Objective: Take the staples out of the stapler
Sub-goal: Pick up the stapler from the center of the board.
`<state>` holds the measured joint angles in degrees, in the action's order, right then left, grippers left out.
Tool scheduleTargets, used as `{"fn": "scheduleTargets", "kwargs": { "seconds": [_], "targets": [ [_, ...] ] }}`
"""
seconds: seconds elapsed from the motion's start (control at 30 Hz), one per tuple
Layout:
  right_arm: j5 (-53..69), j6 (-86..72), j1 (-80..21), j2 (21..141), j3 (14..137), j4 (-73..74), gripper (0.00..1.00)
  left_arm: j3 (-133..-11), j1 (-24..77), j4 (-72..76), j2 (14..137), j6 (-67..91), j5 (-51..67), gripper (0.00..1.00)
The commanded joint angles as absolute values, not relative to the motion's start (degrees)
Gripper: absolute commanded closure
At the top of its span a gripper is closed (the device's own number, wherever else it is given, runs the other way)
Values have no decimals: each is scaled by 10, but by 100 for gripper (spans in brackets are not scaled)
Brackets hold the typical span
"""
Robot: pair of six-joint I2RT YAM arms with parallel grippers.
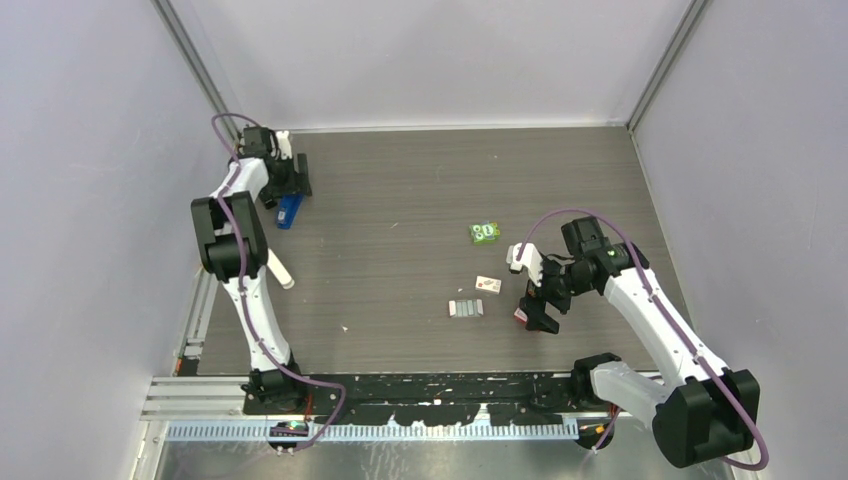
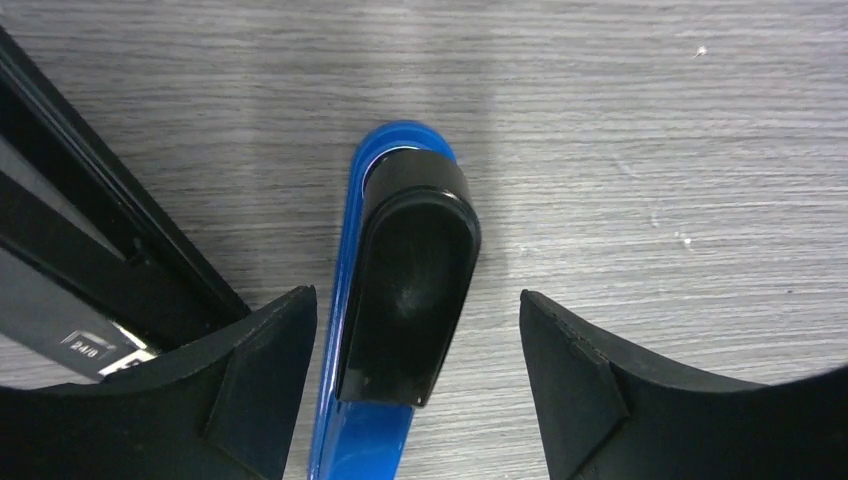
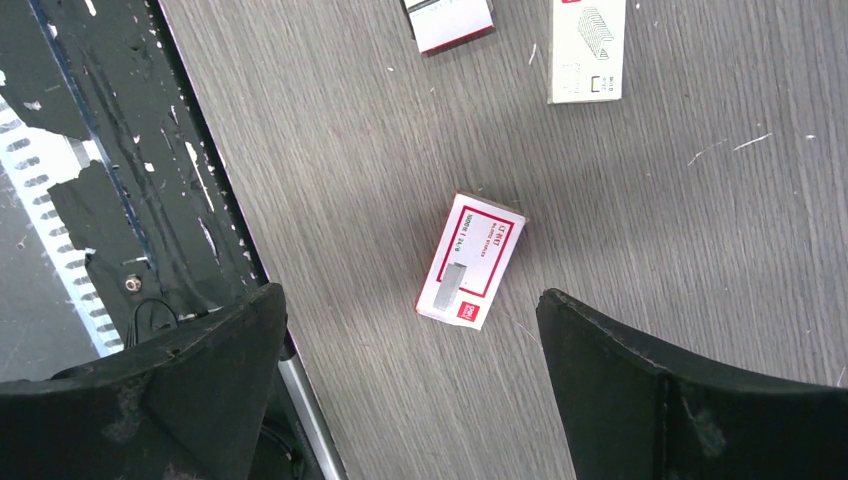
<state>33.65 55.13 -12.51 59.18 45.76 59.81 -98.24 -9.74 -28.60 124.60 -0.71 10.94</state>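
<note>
Stapler, blue plastic with a rounded black top point(image 2: 400, 250), lies flat on the grey wood-grain worktop point(image 2: 650, 150), between the spread fingers of the left claw point(image 2: 415, 300); neither finger touches it. Best next: centre the claw, lower it, close squarely on the stapler's sides. Silvery-grey ribbed staple strips point(image 1: 465, 308) lie just left of the right claw point(image 1: 540, 318), which is spread above a red-and-white box point(image 3: 470, 260).

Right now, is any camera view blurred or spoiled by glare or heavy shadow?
Top external view: even light, sharp, faint shadows. Left wrist view: mild sheen on the black cap of the blue stapler, pale band across the table, no blur. Right wrist view: red-and-white box crisp, jaws dark.
</note>
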Motion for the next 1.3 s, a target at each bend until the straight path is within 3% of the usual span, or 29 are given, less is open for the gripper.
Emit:
{"fn": "scheduleTargets", "kwargs": {
  "seconds": [0.0,0.6,0.7,0.9,1.27],
  "targets": [
    [337,551,-123,595,472,592,0,-1029,-104,-319,1262,-16,131,26],
    [338,555,-123,599,469,595,0,-1027,-106,-305,1247,-3,79,44],
    [338,555,-123,599,470,594,0,-1026,-107,-305,1246,4,79,57],
    [339,555,-123,600,470,596,0,-1022,-103,-300,1219,37,106,99],
    [445,554,-125,610,502,625,1,-860,-28,-225,1000,102,188,100]
  ]
}}
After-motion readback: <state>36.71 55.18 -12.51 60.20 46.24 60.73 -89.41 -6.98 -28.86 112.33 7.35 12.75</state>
